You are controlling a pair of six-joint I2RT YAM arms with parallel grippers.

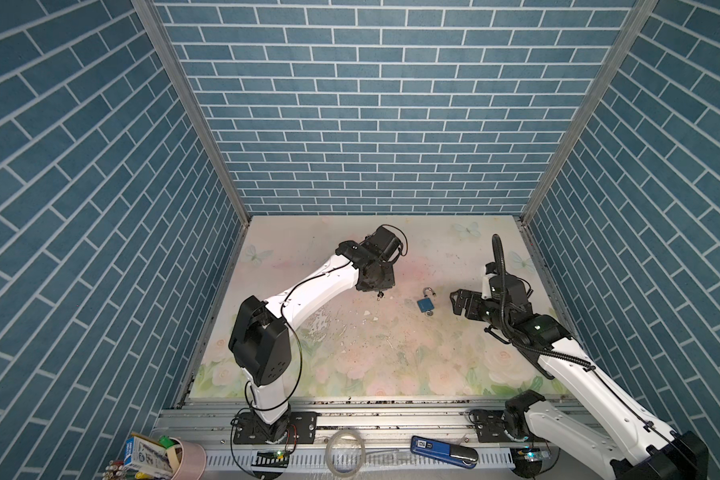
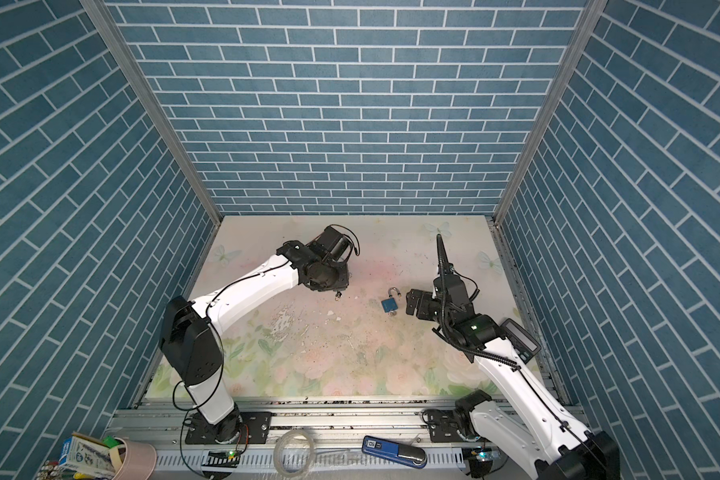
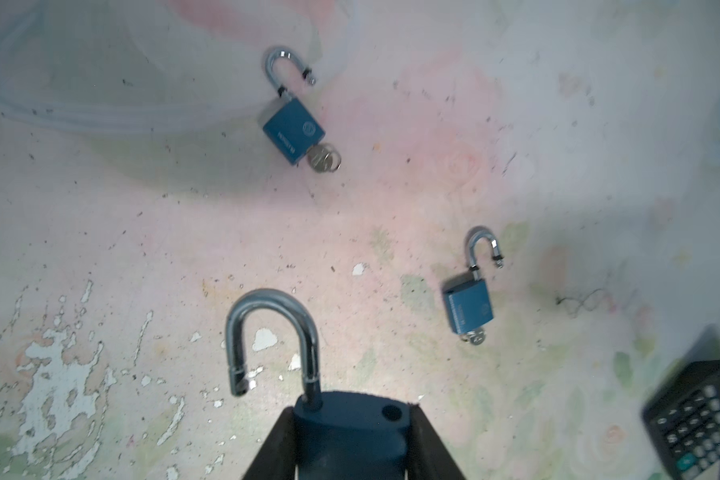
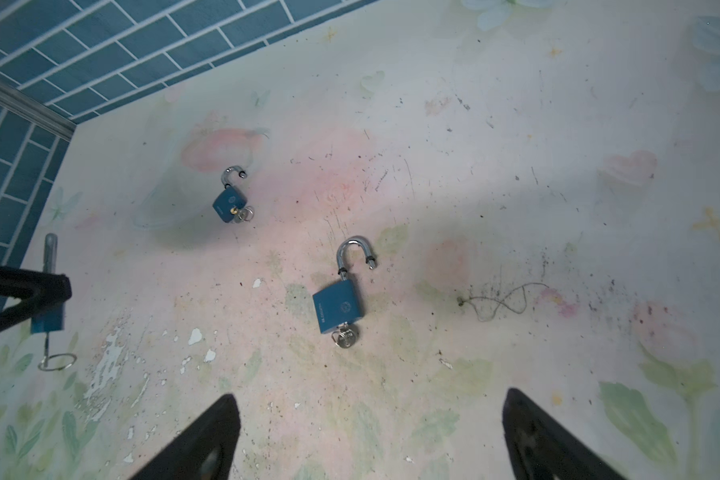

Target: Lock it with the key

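Left gripper (image 3: 350, 417) is clamped on the blue body of the held padlock (image 3: 346, 453), jaws partway in, one finger at each end of the body's top face. The lock is up off the table (image 1: 350, 357). Its shackle (image 3: 273, 316) is open: one leg is in the body, the free leg is swung out, and its hole is bare. The key (image 4: 49, 343) sits in the bottom of that lock with its ring hanging below (in both top views only key and ring show under the gripper, the body is hidden).

Right gripper (image 4: 371, 397) is spread wide with nothing in it, off the table and just right of the second padlock (image 4: 339, 305). That lock lies flat on the floral mat between the two grippers, well apart from the left one. Its shackle is open and its own key is in the keyway.

Third padlock (image 4: 228, 203) lies flat farther toward the back left corner, shackle open, key and ring in it (I can only make it out in the wrist views).

Calculator (image 3: 695, 419) sits at the table's right edge, by the right arm.
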